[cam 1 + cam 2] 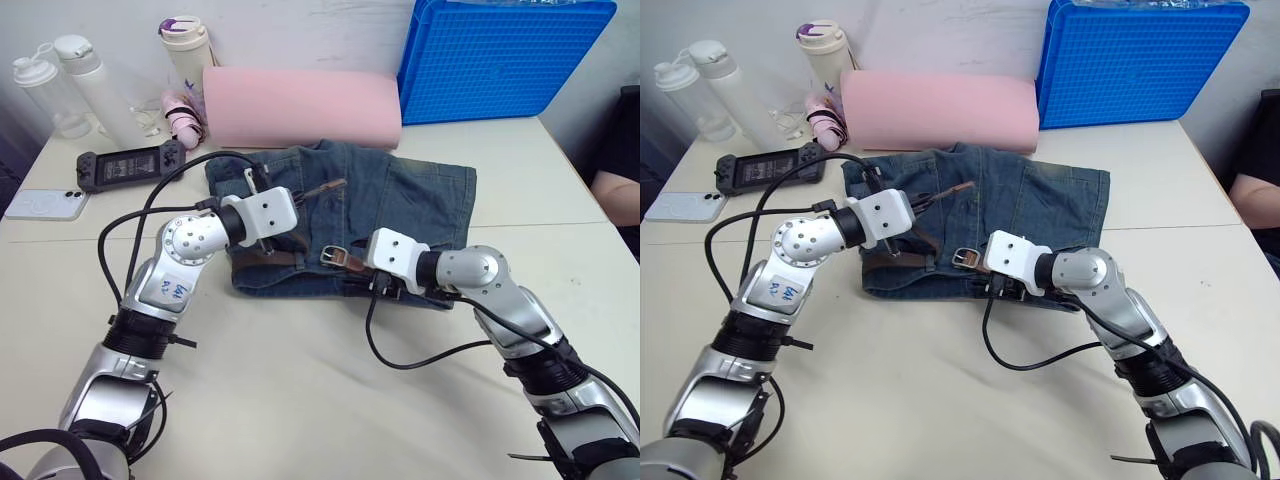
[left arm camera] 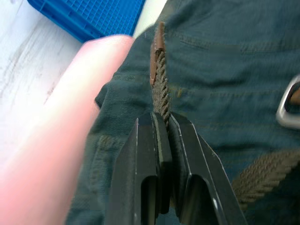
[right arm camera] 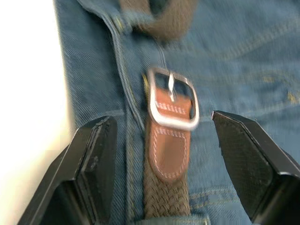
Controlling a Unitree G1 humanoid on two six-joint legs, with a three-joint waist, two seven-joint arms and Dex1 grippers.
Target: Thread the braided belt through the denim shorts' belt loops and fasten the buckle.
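Wrist views: left gripper (image 2: 161, 123) pinches the limp braided belt (image 2: 161, 89); right gripper (image 3: 164, 140) gapes beside the rigid buckle (image 3: 172, 99), the firmer hold.

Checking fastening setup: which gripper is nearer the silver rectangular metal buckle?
Right. The right gripper sits open with the buckle between its fingers; the left gripper is shut on the braided brown belt near its tip, farther off.

Looks like we're in some kind of lab or test room: a plain cream counter (image 1: 300, 400) against a bare white wall, a big blue plastic crate (image 1: 500, 55) propped at the back, a pink foam roll (image 1: 300, 108), a few drink bottles (image 1: 85, 85), a phone (image 1: 45, 205) and a handheld controller (image 1: 130, 167) lying around.
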